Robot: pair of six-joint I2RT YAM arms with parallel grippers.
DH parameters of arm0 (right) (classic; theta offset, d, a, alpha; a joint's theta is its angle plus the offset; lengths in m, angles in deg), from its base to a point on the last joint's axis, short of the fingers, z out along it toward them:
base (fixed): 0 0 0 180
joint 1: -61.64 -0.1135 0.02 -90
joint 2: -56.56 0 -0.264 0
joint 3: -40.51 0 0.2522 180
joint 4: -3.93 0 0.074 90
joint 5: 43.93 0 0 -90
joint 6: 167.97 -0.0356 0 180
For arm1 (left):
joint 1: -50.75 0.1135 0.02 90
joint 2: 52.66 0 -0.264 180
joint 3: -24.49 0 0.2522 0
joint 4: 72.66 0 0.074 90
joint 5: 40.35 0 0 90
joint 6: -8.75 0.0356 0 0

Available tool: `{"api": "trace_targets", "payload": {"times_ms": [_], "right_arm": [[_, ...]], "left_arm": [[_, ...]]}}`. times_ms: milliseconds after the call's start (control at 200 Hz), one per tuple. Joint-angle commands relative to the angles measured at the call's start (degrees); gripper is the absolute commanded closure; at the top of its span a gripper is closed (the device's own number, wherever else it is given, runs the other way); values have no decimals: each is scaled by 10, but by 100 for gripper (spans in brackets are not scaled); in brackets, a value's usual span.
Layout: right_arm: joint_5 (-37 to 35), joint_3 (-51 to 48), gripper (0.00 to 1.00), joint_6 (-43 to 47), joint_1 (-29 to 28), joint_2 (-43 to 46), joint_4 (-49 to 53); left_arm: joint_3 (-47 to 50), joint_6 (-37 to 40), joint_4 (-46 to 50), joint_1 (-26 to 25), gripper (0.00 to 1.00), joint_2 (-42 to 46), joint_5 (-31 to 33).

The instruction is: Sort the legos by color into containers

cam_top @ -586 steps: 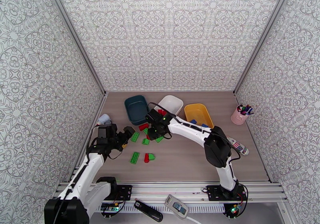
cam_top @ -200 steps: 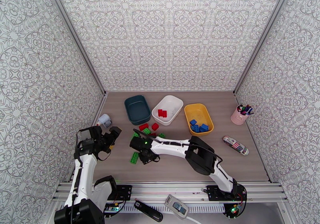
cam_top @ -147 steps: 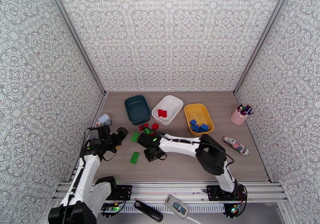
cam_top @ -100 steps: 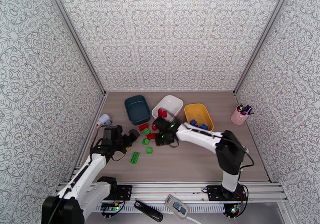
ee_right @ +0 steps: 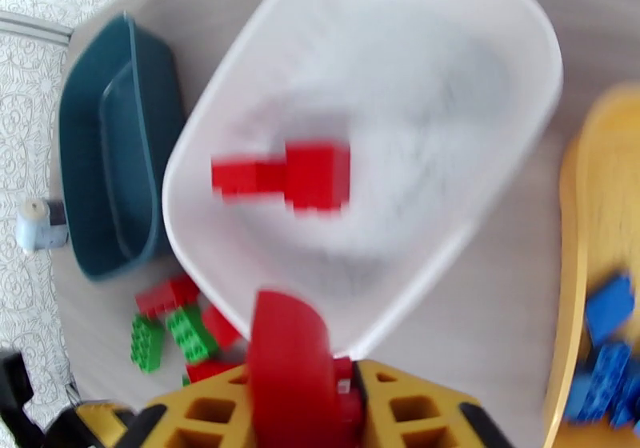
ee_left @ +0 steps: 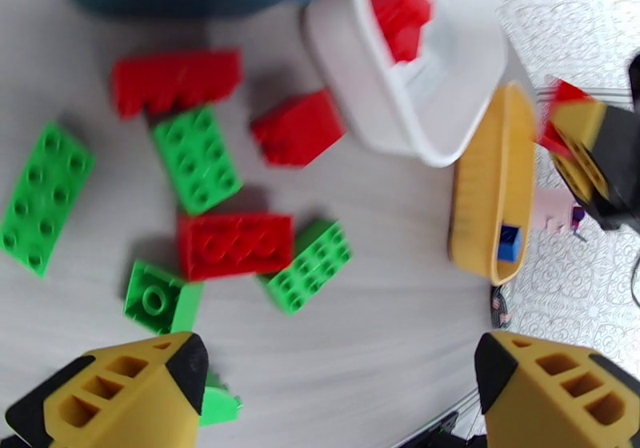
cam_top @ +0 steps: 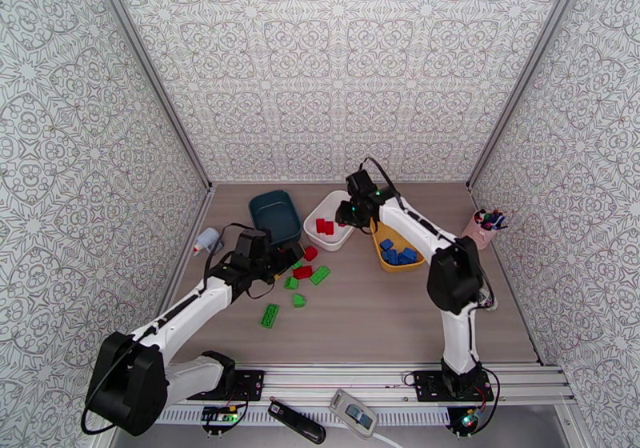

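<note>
Three tubs (cam_top: 272, 218) on wood-grain table (cam_top: 384, 314) | patterned walls (cam_top: 336, 66) | left tool (ee_left: 336, 358) spread | right tool (ee_right: 302, 406) pinching red lego (ee_right: 288, 354)

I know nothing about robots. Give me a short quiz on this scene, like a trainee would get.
1. True or false: the yellow tub is empty.
2. The lego in the right gripper is: A red, B green, C blue.
3. Which tub has no legos in it?
Key: 1 false, blue legos lie in it; 2 A; 3 the teal tub.
</note>
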Motion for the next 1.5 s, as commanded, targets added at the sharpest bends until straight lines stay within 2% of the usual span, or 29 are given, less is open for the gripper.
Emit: {"api": "trace_targets", "payload": {"times_ms": [0,80,270,600,785,945,1150,1496], "right_arm": [[2,66,51,18,4,-43,68],[-5,88,43,23,4,-51,84],[-18,58,43,44,-13,-11,79],[-70,-5,36,69,-115,32,78],[-81,-9,30,59,-184,1,69],[-83,7,27,44,-218,-43,64],[-95,32,18,31,-231,-89,68],[-102,80,19,22,-233,-141,74]], "left_arm": [[-16,26,48,-4,6,22,28],[-11,32,64,-3,6,39,49],[7,35,81,16,5,68,64],[17,39,108,63,3,105,74],[40,40,126,105,1,141,66],[66,38,141,131,1,178,55],[101,29,153,139,1,220,50],[120,25,165,144,1,244,45]]}}
